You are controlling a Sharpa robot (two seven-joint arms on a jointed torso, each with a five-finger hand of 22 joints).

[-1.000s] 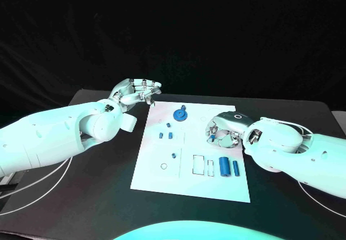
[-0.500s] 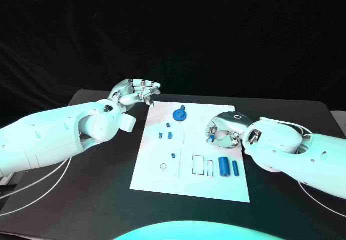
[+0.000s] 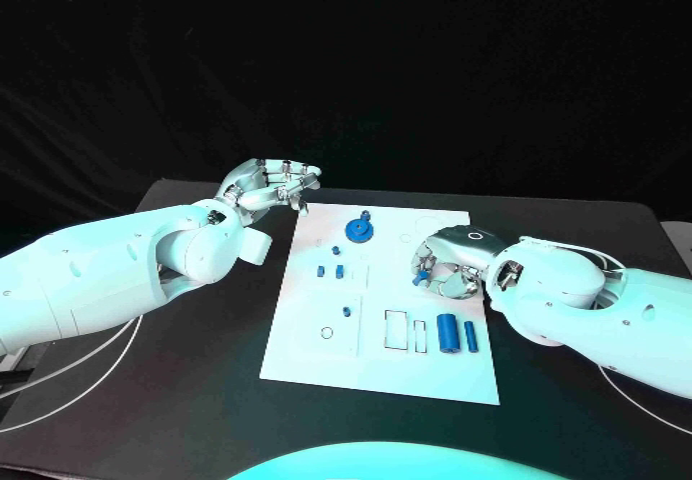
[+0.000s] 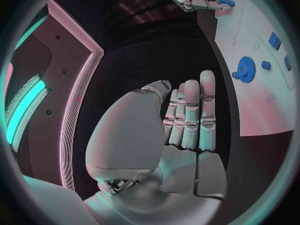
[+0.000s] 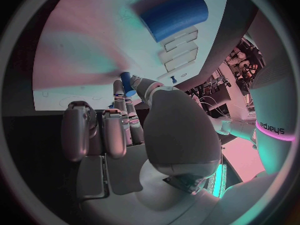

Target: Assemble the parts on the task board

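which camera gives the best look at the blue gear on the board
The left wrist view: the blue gear lies whole and unobstructed on the task board. The head view shows it smaller.

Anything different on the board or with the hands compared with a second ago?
Very little. The right hand holds a small blue part at its fingertips over the white board, and that part now shows a bit more clearly than before. The left hand stays at the board's far left corner, holding nothing. The blue gear and the blue cylinder lie where they were.
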